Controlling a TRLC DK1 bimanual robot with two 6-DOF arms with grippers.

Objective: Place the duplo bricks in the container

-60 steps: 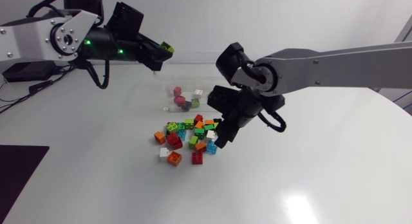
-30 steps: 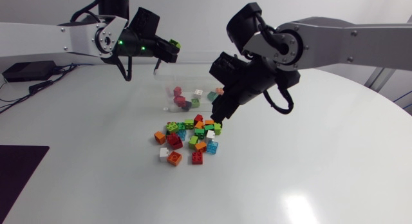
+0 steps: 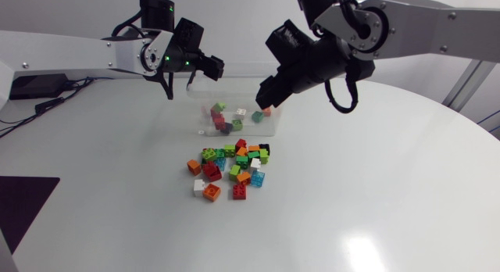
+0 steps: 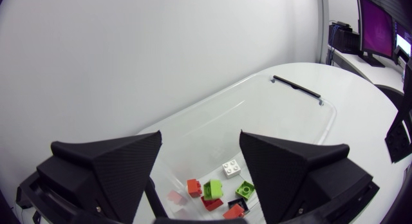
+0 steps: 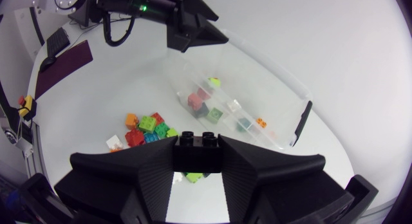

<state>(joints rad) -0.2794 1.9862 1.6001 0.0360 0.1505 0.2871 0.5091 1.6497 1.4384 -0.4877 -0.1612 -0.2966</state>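
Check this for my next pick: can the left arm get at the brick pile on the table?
Probably yes. Its jaws are open and empty above the container, and the pile lies uncovered just before it. The right arm, holding a black brick, is over the container's other end, not the pile.

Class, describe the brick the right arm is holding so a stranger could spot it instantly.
On the table, find the clear container; the right pincer hangs over its right end. Between its fingers sits a black brick, the only one gripped rather than lying loose.
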